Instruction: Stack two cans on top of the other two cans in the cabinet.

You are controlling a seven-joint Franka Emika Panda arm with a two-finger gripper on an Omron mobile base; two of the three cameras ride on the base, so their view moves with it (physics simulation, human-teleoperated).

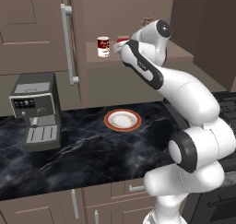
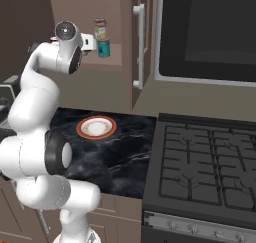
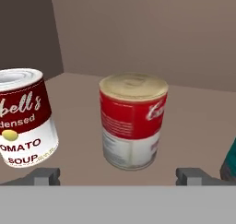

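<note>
open jaws (image 3: 118, 176) frame the red-over-pale can (image 3: 132, 120) standing upright at twelve o'clock on the cabinet shelf (image 3: 193, 117); likely rigid, light and slick, it is best pinched mid-height across its sides.

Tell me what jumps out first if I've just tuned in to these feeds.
The big white arm reaching up into the cabinet shelf recess dominates both base views. In the hand view, the open gripper faces a red-over-pale can dead centre, with a tomato soup can to its left. In the right base view, a pale green can already sits on the teal can, and an orange-rimmed plate lies on the black counter.
</note>
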